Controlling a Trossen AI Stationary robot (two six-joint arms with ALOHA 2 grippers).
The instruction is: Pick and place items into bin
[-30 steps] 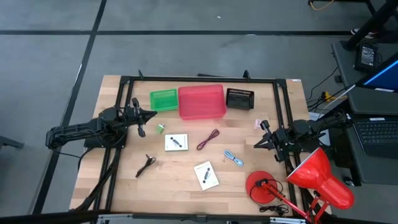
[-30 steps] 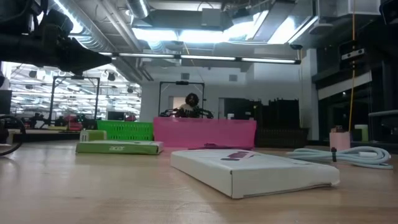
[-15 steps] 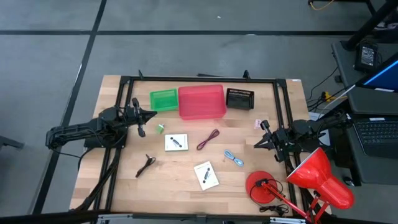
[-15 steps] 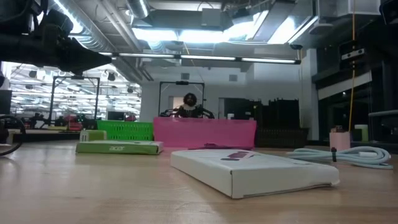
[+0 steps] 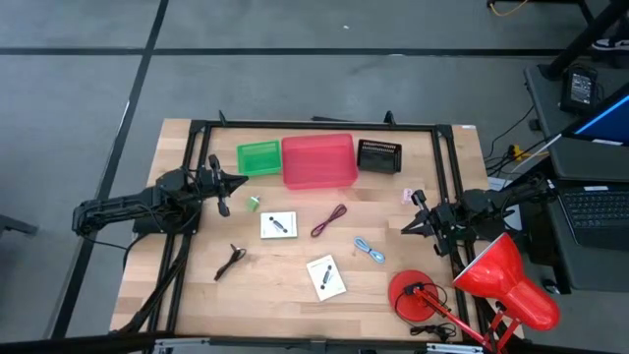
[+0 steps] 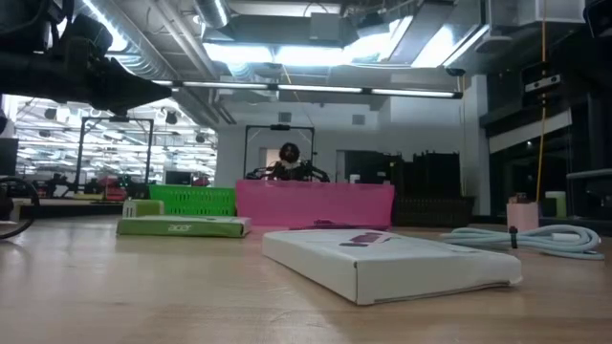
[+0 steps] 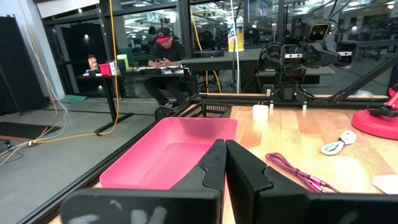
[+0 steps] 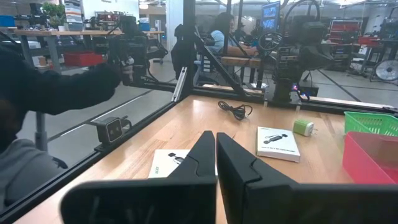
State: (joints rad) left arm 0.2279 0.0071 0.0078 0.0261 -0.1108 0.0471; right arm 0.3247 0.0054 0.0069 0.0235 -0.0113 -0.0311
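With both the left pincer [image 5: 239,181] and right pincer [image 5: 405,225] clenched and empty, we should first spread the left pincer, then drop onto the small green piece [image 5: 253,204] at its five o'clock.

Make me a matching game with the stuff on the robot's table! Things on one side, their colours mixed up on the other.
Things:
1. big bin
2. small basket
3. coiled cord
4. desk lamp

Colours:
A. green
B. red
C. pink
D. light blue

Right pairs: 1-C, 2-A, 3-D, 4-B
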